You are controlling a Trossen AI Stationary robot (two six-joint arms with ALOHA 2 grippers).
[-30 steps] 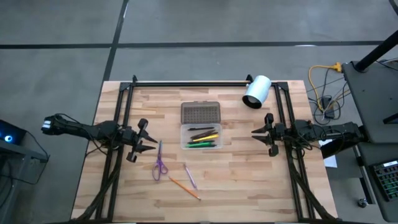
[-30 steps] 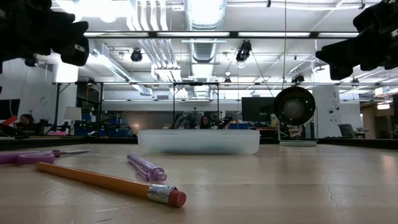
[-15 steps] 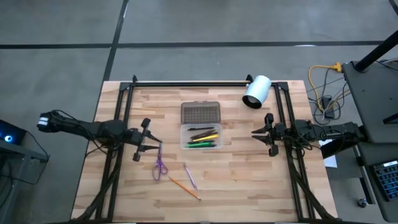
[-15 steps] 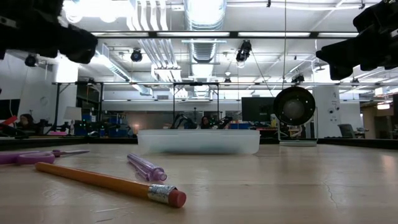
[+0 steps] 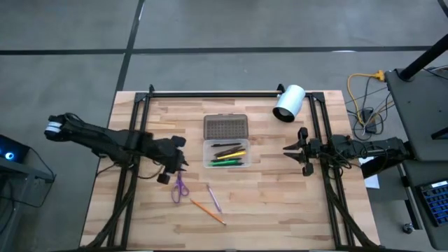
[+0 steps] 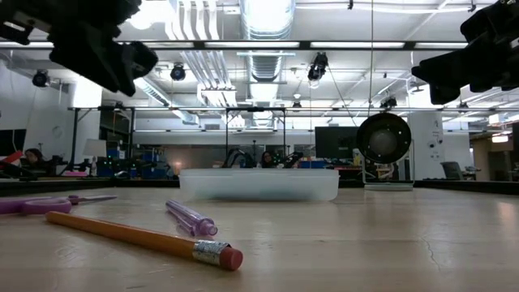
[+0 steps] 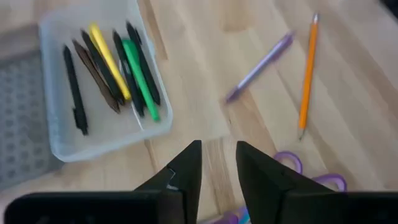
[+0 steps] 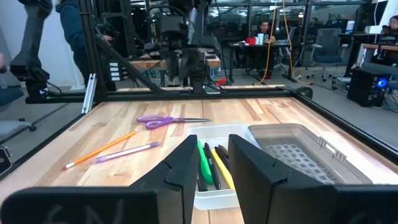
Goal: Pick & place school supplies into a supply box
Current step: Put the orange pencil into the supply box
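Pale wooden planks formed the table [image 5: 280, 203], where a clear plastic box [image 5: 226, 153] sat near the middle with its grey dotted lid [image 5: 225, 127] folded flat behind it, leaving the tray free to receive items. Several pens [image 7: 118, 65], yellow, green and dark, lay inside. Three supplies lay loose on the wood beside the box: purple scissors [image 5: 180, 185], an orange pencil [image 5: 207, 211] and a purple pen [image 5: 214, 199]. The left gripper [image 5: 172, 162] was moving down, still high above the scissors' blades, its fingers a narrow gap apart and empty, apparently lined up for a grasp. The right gripper [image 5: 299, 151] waited at the table's right side, fingers slightly parted, holding nothing.
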